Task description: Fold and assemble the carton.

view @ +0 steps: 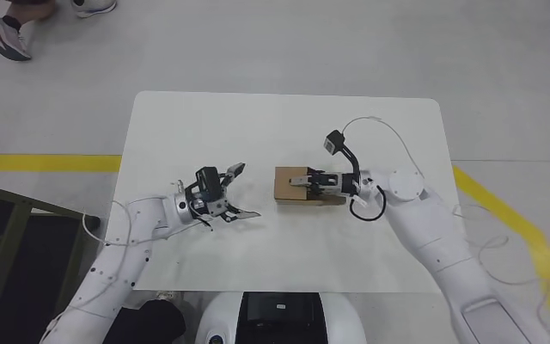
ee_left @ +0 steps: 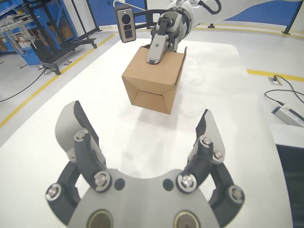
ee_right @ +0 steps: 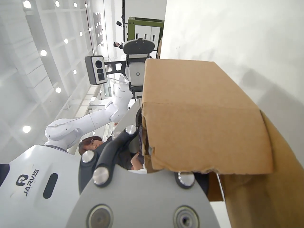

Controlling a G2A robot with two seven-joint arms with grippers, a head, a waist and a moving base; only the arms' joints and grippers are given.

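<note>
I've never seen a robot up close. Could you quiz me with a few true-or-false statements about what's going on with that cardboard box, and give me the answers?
1. The left tool is open and empty. True.
2. The right tool is clamped on the carton. True.
3. The carton is a flat, unfolded sheet. False: it already has a box shape.
4. The left tool is touching the carton. False: bare table lies between them.

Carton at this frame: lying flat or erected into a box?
Erected. The carton is held above the table as a box, near-end flaps folded inward; the right gripper grips its top panel at the far end.
</note>
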